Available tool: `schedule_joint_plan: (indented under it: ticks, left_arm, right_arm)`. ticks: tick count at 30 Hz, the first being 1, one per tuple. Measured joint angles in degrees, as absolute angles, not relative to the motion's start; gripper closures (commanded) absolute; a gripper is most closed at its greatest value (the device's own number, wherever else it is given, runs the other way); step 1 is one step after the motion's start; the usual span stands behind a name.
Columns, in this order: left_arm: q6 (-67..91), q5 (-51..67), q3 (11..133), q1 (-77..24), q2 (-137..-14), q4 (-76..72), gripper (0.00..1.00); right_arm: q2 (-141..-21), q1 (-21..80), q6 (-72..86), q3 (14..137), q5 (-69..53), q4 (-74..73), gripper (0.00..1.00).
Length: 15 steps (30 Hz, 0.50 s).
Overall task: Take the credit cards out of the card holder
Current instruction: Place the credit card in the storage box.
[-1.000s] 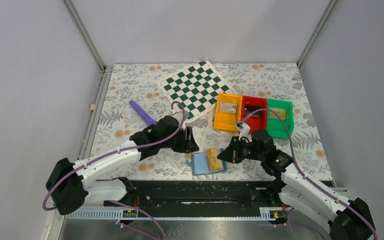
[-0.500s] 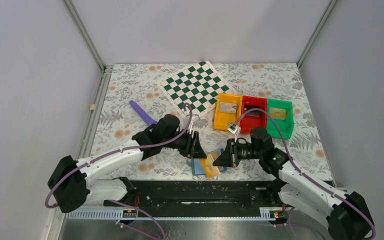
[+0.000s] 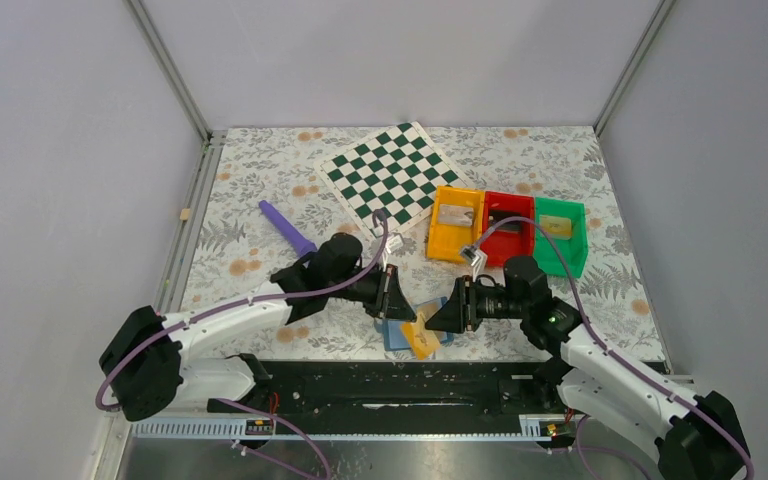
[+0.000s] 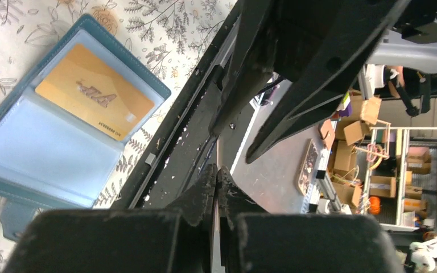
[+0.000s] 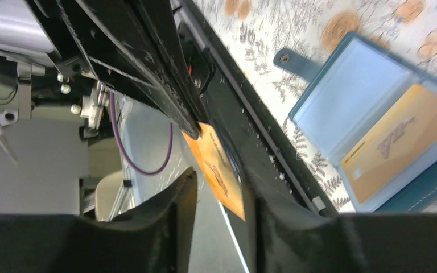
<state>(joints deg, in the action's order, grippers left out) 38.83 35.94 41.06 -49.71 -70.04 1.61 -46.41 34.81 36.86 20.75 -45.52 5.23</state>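
Observation:
The card holder (image 3: 397,334) lies open on the table near its front edge, blue with pale inner panels (image 4: 51,165). One gold credit card (image 4: 94,91) sits in its pocket, also visible in the right wrist view (image 5: 395,142). A second credit card (image 5: 222,176), orange-gold, hangs in the air just over the holder's near edge (image 3: 423,340). My left gripper (image 4: 216,173) is shut on that card's top edge, which shows edge-on between its pads. My right gripper (image 5: 221,182) stands open around the card's lower part, fingers on either side of it.
A green-white chequered board (image 3: 392,178) lies at the back. Orange (image 3: 457,224), red (image 3: 507,228) and green (image 3: 560,236) bins stand in a row at the right. A purple stick (image 3: 287,228) lies at the left. The black base rail (image 3: 400,385) runs along the near edge.
The right gripper lifted the card off the holder towards the left gripper. The left gripper has since shut on it, and the right gripper has opened and let go.

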Motion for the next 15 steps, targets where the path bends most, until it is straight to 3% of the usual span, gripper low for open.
schedule_joint_plan:
  ticks: [3,7,15]
  left_arm:
    - [42.2,34.2,39.0,-49.3,-68.5,-0.1,1.0]
    - [47.1,30.7,35.4,-48.1,-65.2,-3.0,1.0]
    - [58.3,20.9,27.9,-47.9,-56.2,-14.4,1.0]
  right_arm:
    - [-43.3,34.8,39.2,20.8,-41.5,5.2,0.39]
    - [-37.9,34.8,43.9,20.8,-34.8,5.3,0.31]
    - [-30.7,34.7,52.4,18.3,-27.6,8.1,0.28]
